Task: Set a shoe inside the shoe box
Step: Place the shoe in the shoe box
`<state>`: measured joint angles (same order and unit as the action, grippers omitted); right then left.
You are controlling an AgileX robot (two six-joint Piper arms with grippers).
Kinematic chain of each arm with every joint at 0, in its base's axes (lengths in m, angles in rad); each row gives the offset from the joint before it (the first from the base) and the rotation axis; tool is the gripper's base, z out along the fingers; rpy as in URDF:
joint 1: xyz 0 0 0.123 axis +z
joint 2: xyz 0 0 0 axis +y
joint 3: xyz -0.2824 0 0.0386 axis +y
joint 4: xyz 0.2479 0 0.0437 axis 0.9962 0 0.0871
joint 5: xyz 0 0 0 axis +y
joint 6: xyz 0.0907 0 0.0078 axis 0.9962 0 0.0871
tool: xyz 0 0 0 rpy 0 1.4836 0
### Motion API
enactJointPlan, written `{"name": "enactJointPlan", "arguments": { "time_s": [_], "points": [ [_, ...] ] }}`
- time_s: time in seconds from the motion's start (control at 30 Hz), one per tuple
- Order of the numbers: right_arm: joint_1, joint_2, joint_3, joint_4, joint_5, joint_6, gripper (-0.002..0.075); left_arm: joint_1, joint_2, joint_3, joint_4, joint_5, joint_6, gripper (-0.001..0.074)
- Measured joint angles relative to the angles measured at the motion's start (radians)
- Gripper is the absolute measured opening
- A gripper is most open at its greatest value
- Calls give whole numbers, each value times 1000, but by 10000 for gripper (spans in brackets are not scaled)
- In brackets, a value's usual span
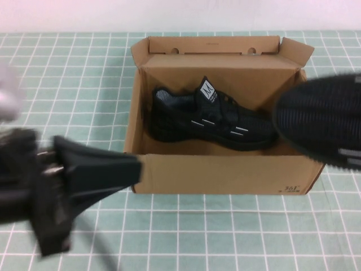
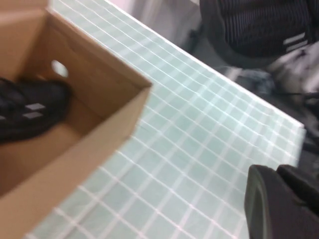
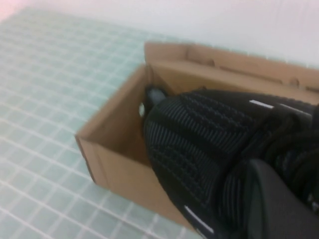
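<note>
High view: the left gripper [image 1: 132,169] hangs at the shoe box's [image 1: 225,175] front-left corner, fingers pressed together on nothing. Inside the box lies one black sneaker [image 1: 211,121]. At the right, the right gripper [image 3: 279,209] pinches the shoe [image 1: 327,121], held beyond the box's right end.

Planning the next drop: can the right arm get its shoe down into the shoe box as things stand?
Probably yes. The right gripper, shut on the shoe, hangs to the right of the shoe box, whose lid is open. Its mate fills the back; the front strip looks tight. The left gripper, shut, sits outside the box's front-left corner.
</note>
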<state>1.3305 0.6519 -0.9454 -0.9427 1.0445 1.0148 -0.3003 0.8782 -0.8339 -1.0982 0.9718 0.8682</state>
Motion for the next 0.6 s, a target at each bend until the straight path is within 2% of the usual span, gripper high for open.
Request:
{"name": "enactJointPlan", "arguments": {
  "time_s": [0.13,0.3,0.6],
  "points": [
    [0,67,-88,-8,-2,-2,2,0,-151,0,99,-48,-89,-1],
    [0,193,-175,-11,-3,-20,2,0,-287,0,139,-54,-163,-1],
    [-13,450,-350,-7,70,-333,2,0,-369,0,232,2,-280,-1]
  ]
}}
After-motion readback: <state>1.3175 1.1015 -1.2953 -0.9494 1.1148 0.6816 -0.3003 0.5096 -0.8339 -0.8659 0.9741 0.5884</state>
